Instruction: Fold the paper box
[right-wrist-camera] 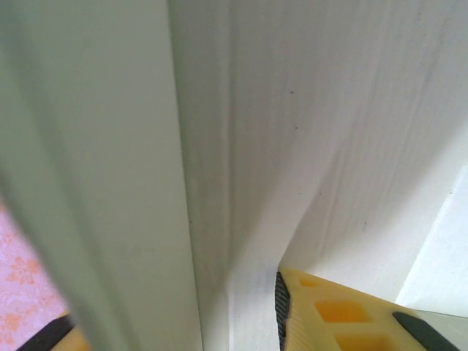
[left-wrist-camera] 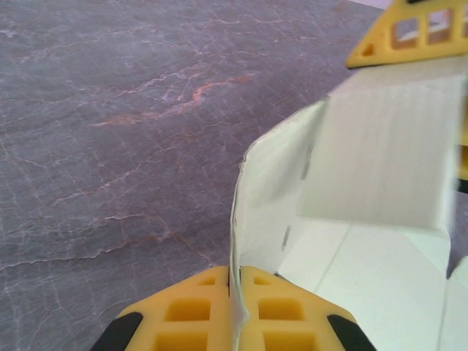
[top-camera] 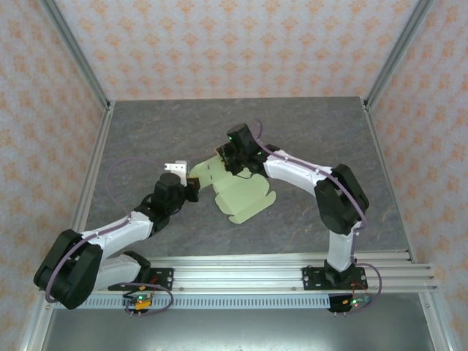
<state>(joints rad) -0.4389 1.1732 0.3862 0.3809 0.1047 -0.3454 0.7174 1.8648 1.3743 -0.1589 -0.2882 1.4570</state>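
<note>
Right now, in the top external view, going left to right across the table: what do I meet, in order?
left arm → left tool, shut on the box's left edge → paper box → right arm

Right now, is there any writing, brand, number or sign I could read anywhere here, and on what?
None can be read. The paper box is blank card, the left claw pinching its edge bears no marking, and the walls carry an orange floral pattern, not words or numbers.
</note>
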